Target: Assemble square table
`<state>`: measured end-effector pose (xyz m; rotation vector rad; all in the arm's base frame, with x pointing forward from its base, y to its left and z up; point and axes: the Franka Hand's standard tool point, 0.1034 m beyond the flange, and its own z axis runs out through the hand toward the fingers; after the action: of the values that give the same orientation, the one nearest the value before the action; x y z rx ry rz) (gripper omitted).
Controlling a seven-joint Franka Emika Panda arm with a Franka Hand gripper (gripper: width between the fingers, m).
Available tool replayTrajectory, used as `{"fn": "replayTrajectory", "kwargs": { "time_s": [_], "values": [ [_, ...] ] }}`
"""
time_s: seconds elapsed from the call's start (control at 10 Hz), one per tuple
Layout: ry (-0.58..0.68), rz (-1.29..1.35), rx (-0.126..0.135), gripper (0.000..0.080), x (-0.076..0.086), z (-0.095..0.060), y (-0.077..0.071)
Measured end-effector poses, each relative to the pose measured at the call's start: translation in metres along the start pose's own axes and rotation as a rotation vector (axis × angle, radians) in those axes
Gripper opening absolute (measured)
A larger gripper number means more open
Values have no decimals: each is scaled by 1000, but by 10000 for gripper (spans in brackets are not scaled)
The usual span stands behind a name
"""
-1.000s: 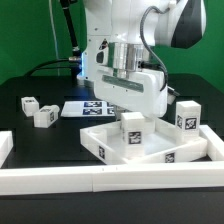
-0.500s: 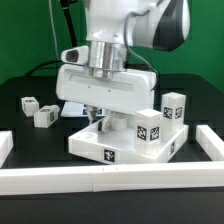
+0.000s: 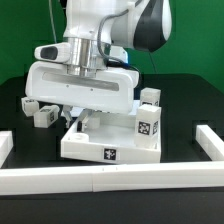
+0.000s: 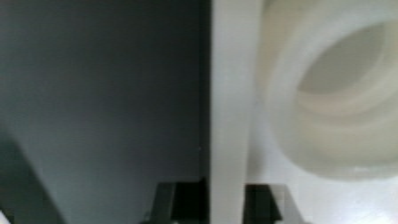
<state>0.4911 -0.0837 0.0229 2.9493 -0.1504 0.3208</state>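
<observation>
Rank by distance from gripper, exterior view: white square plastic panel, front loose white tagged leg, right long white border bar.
1. Square panel: held in gripper.
2. Front loose leg: exterior view's left.
3. Right border bar: far right.

Loose legs (image 3: 42,117) block the exterior view's left — right side open.

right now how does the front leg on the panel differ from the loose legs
The front leg stands on the panel; the loose legs sit off it, on the black table. The front leg looks taller; the loose legs look squat. All are white with tags.
</observation>
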Motion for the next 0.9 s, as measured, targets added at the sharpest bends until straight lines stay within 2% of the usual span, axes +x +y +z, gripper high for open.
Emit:
{"fn": "replayTrajectory", "kwargs": {
  "time_s": [0.1, 0.2, 0.3, 0.4, 0.8, 0.9],
  "values": [
    [1, -72, 3, 64, 5, -1, -1],
    [2, -168, 12, 64, 21, -3, -4],
    [32, -317, 2, 64, 36, -4, -6],
    [56, -405, -10, 65, 43, -5, -9],
    [68, -536, -18, 67, 49, -7, -8],
    [88, -693, -31, 68, 60, -7, -15]
  ]
}}
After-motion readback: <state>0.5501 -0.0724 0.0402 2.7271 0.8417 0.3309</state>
